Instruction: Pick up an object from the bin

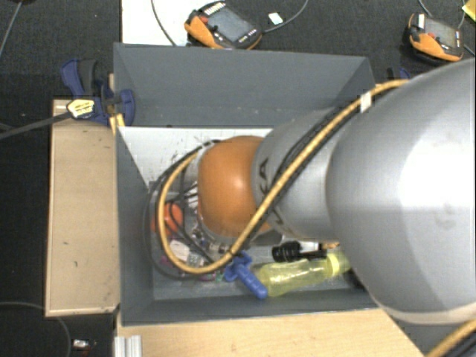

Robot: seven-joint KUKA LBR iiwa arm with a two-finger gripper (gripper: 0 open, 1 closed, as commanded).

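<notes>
One camera view looks down into the grey bin (238,88), and the arm fills its right half, reaching in from the right. The wrist's orange cover (227,184) hangs low over the left-centre of the floor, with a yellow cable (172,257) looped round it. The gripper (195,238) sits in shadow just under the cover's lower-left edge, and it cannot be told whether it is parted, clenched or grasping anything.

Right below it lies a small heap of mixed bits, among them an orange piece (173,214) on the left. A blue plastic piece (245,276) lies just beside the heap, toward the near wall. A yellow-green translucent bottle (301,272) touches it, stretching away to the right with its long axis along that wall.

Judging from this, the heap is the closest target, straight beneath the gripper. The bottle would need a shift rightward and toward the near wall.
</notes>
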